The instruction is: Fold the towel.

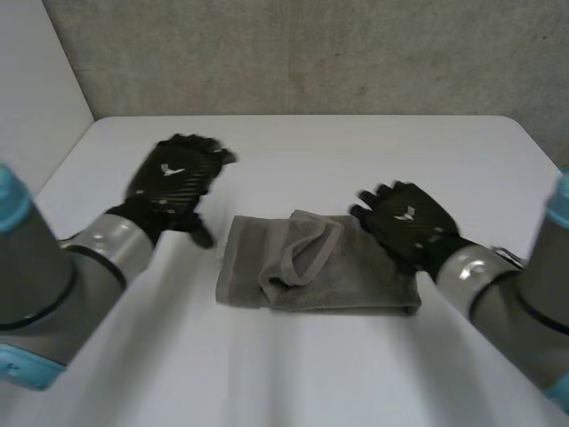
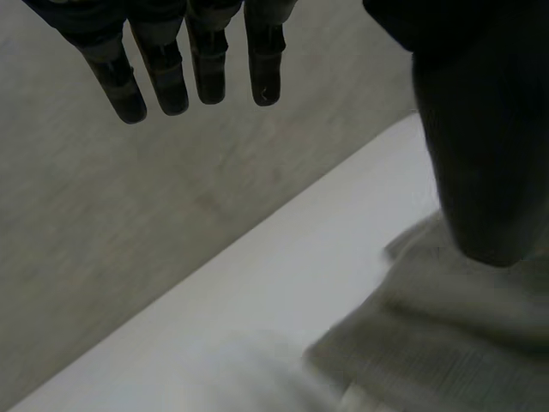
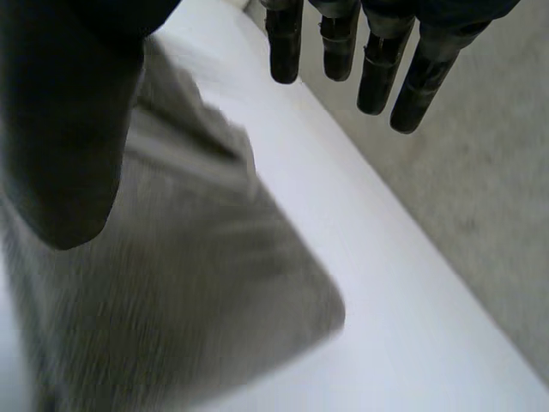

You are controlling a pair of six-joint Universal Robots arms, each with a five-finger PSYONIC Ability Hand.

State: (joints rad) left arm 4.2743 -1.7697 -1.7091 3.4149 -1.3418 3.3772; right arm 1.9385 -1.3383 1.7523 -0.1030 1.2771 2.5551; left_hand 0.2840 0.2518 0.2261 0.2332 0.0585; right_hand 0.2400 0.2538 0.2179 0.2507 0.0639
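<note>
A grey towel lies folded and rumpled in the middle of the white table, a loose fold bunched on top. My left hand hovers open just off the towel's left edge, apart from it. Its straight fingers and thumb hold nothing, and the towel lies below the thumb. Over the towel's right end my right hand is open. Its fingers stretch straight past the towel, thumb above the cloth, gripping nothing.
A grey wall runs behind the table's far edge. Bare white tabletop lies all around the towel, in front and behind.
</note>
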